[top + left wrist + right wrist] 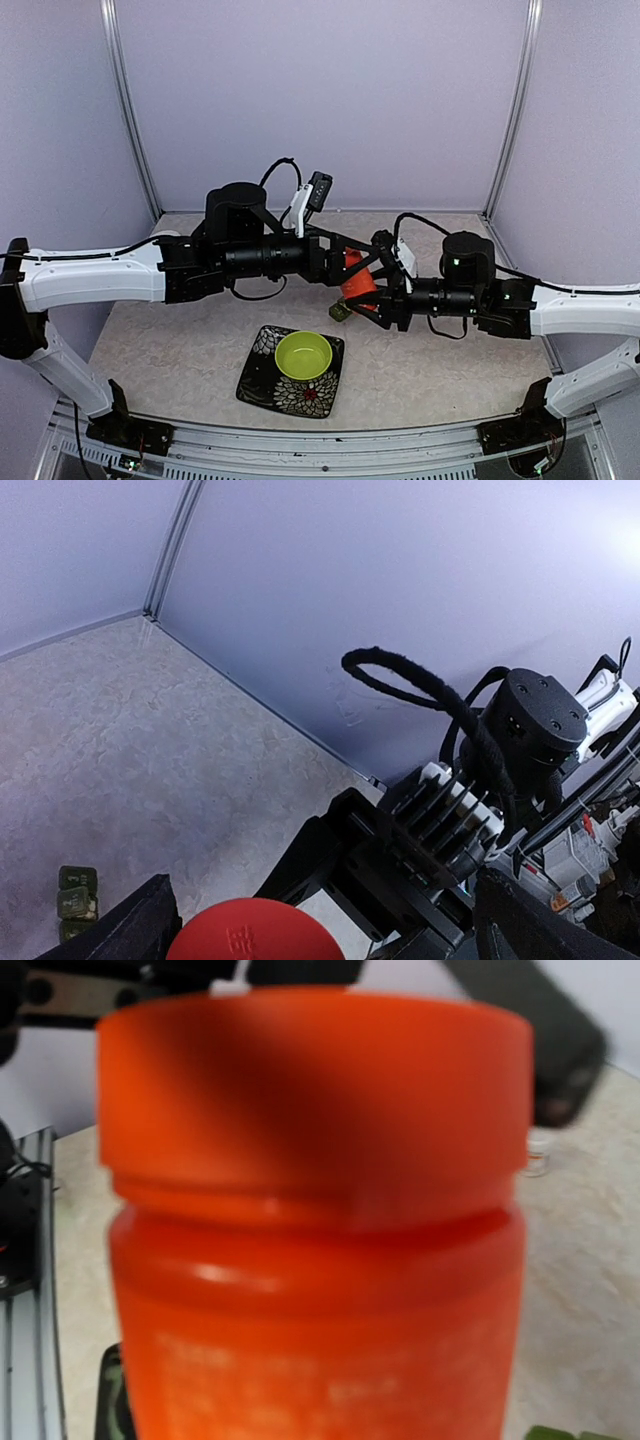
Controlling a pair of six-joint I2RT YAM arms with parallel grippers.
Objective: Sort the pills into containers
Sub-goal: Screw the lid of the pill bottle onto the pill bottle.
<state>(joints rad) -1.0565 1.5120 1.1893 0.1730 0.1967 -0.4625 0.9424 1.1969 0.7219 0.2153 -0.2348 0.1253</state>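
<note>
From above, the two arms meet nose to nose over the middle of the beige marbled table (190, 340). The right gripper (365, 292) is clamped on a tilted orange plastic bottle (356, 285), held up off the surface. The left gripper (335, 262) comes in from the other side with its jaws spread wide around the top end. Just in front of the bottle sits the small dark green plastic pillbox (340, 312), and nearer the arm bases a lime-green bowl (282, 350) rests on a black square plate with a white flower pattern (265, 385). No pills show anywhere, so the sorting looks not yet begun. This reads as the opening of the bottle, with everything else left to do. Over to the left wrist: the round red-orange lid (255, 932) sits low between the two dark fingers (135, 930), which stand well apart and clear of it on both sides. The pillbox (76, 900) is down on the table to the left, and whether its compartments are open is too small to tell. The right arm's black wrist (450, 830) crowds the right half, so that side is tight. Bare table runs back to the pale wall (400, 600), well behind. At the right wrist, the bottle (310, 1310) fills nearly everything, lid (310, 1090) on, and its own fingers are out of sight. Room to swing is best toward the back and the outer sides; between the arms there is little.
</note>
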